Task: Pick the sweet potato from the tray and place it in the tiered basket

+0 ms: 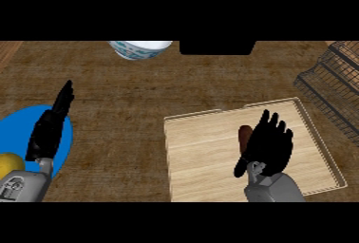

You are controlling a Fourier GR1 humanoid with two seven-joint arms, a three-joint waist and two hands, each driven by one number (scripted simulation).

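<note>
A reddish-brown sweet potato (245, 136) lies on the light wooden tray (203, 156) at the right of the counter. My right hand (270, 144) hovers over the tray with fingers spread and straight, covering most of the sweet potato; only its left edge shows. Whether the hand touches it I cannot tell. The dark wire tiered basket (334, 90) stands at the far right, beyond the tray. My left hand (51, 126) rests open at the left, fingers pointing up, over a blue plate.
A blue plate (63, 142) sits at the lower left with a yellow fruit (10, 163) on it. A white and teal patterned bowl (140, 48) stands at the back centre beside a black box (217, 47).
</note>
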